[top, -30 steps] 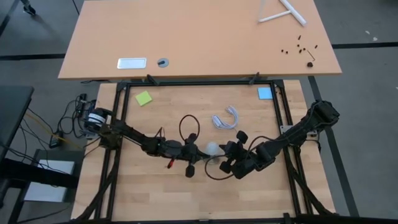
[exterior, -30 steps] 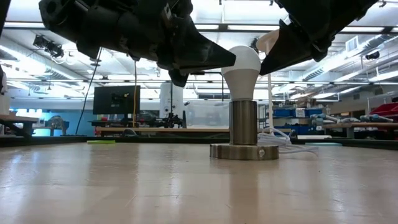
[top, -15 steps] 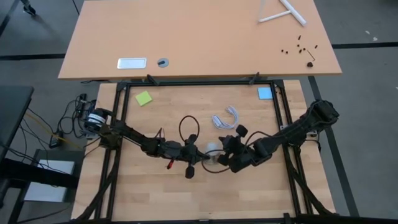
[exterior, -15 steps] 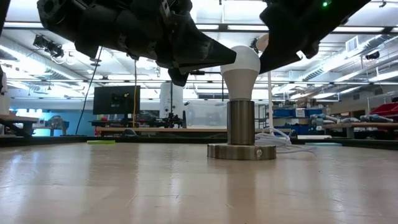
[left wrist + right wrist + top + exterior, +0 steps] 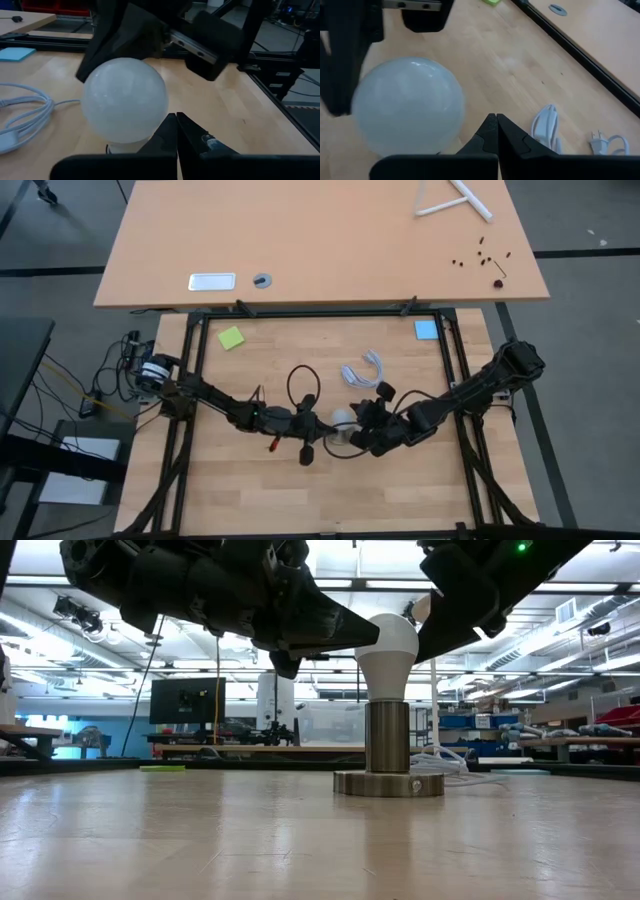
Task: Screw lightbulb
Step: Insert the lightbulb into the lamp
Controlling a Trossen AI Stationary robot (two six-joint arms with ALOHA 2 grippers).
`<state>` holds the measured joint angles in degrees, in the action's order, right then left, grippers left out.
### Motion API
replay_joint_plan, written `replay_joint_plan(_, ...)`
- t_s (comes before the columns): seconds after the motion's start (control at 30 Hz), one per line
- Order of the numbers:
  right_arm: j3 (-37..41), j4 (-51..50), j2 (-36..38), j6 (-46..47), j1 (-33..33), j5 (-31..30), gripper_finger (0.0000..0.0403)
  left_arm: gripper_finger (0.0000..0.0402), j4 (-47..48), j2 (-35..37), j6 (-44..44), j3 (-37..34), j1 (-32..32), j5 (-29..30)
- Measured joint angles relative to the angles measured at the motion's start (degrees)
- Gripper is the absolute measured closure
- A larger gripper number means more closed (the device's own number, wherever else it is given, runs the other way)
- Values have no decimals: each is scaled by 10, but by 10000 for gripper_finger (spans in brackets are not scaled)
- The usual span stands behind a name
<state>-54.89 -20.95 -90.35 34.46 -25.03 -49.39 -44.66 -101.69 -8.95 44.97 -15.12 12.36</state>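
Low view: I see both grippers flanking the lightbulb [image 5: 388, 652] from either side, neither holding it
Left gripper [image 5: 175, 131]: clenched on nothing, just beside the globe
Right gripper [image 5: 495, 131]: clenched, empty, close on the opposite side
Lightbulb: upright in the socket [image 5: 389, 755], mid-table, toward the near edge
Progress: I judge it seated; final tightening unconfirmed

Lab: monitor [image 5: 187, 700], workbenches [image 5: 250, 750], ceiling strip lights [image 5: 90, 635].
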Motion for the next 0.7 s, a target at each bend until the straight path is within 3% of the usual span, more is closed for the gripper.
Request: replay_joint_plan(0.7,0,3,0,5,-22,-1,401,401,21,0,0,0,10,8)
